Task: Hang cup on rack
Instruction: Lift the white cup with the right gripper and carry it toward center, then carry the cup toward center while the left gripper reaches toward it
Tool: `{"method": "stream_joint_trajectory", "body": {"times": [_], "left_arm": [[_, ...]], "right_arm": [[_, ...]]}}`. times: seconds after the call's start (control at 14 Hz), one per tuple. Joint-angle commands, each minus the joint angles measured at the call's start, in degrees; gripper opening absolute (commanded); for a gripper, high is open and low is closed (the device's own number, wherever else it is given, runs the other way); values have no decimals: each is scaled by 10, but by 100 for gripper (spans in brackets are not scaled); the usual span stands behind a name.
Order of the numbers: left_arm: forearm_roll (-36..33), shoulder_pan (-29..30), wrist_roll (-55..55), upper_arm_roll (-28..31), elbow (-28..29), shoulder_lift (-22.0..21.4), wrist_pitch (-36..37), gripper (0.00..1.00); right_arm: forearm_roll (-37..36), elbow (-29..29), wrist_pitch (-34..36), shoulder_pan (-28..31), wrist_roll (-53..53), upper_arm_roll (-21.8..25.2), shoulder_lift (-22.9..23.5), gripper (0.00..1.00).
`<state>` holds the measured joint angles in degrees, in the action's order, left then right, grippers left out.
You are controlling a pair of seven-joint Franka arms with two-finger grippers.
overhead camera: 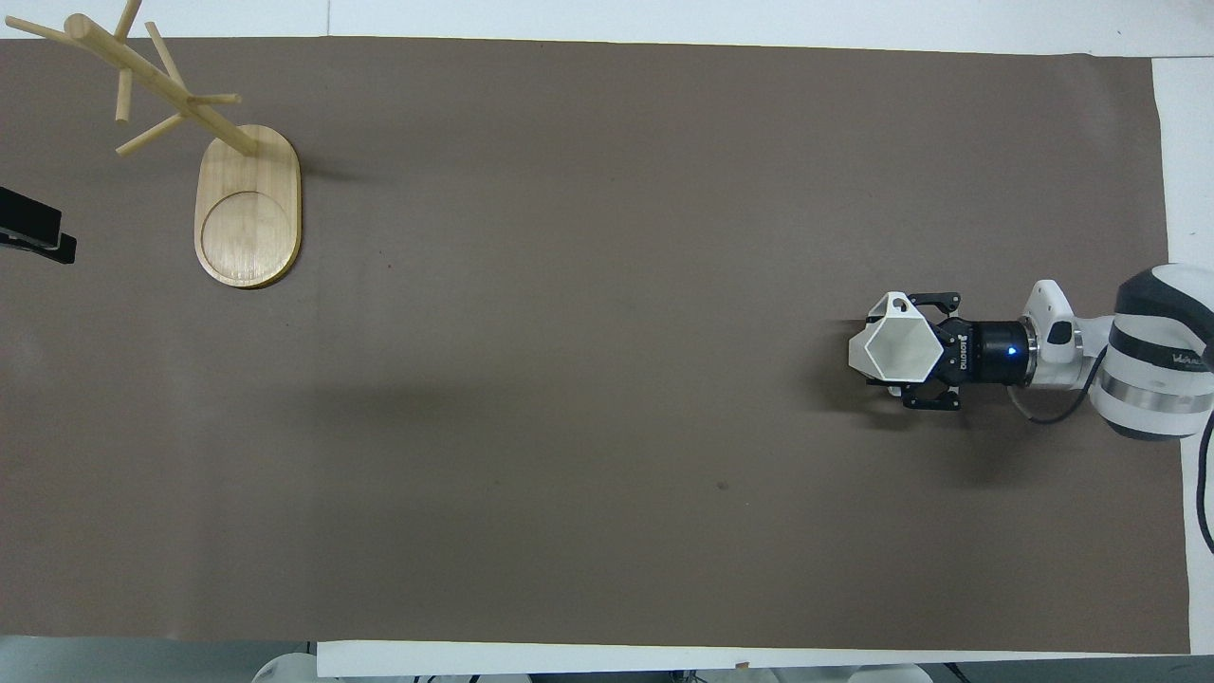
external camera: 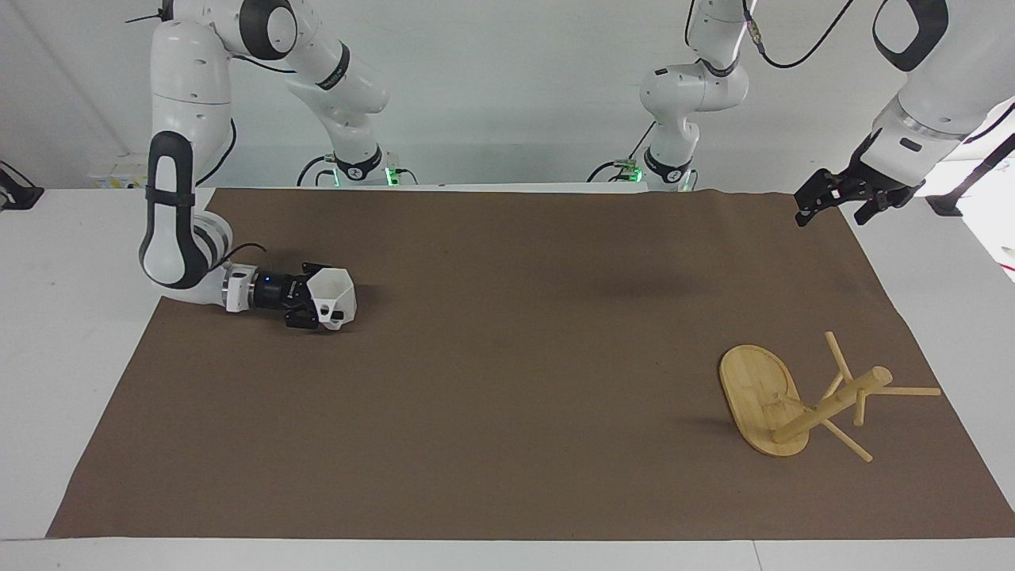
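A: Two arms in view, one working. Right gripper (external camera: pixel 313 308) is closed on the cup (external camera: pixel 335 296), its fingers around the cup's body; wrist lies nearly level, low over the brown mat (external camera: pixel 507 357) at the right arm's end of the table. I cannot tell whether the cup's base touches the mat or hangs just above it.

B: Cup attitude?

A: Mouth up, as the overhead view shows; handle sticks out sideways from the gripper, on the side away from the robots.

B: Rack?

A: Rack (external camera: pixel 793 400) stands well apart from the gripper, at the left arm's end of the table. Post and pegs look bare.

B: Left arm?

A: Left gripper (external camera: pixel 842 194) waits in the air over the mat's edge at its own end, fingers apart, holding nothing.

B: Step in hand?

A: Judged: grasp made, carry not yet done. Next move calls for lifting the cup, taking it toward the middle of the mat, then handing it over to the left gripper.
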<state>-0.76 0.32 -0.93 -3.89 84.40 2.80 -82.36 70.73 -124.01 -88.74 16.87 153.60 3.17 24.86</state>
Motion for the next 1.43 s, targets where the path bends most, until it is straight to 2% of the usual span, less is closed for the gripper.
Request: {"method": "stream_joint_trajectory", "body": {"times": [0.0, 0.21, 0.36, 0.71, 1.0, 1.36], "left_arm": [[-7, -12, 59, 0, 21, -17, -4, 100], [-5, -78, 167, -2, 68, -38, -56, 100], [-5, -135, 250, -2, 108, -55, -102, 100], [-5, -246, 411, -2, 127, -32, -163, 100], [-5, -291, 486, -2, 129, -16, -193, 100], [0, -313, 559, -2, 142, 12, -231, 100]], "right_arm": [[58, 1, -11, -80, -21, -7, -21, 28], [130, 17, -78, -191, -82, -8, -47, 28], [155, 55, -124, -253, -130, -8, -53, 28], [317, 65, -201, -386, -168, -9, -54, 28], [336, 77, -249, -426, -185, -10, -62, 28], [368, 90, -266, -453, -194, -10, -61, 28]]}}
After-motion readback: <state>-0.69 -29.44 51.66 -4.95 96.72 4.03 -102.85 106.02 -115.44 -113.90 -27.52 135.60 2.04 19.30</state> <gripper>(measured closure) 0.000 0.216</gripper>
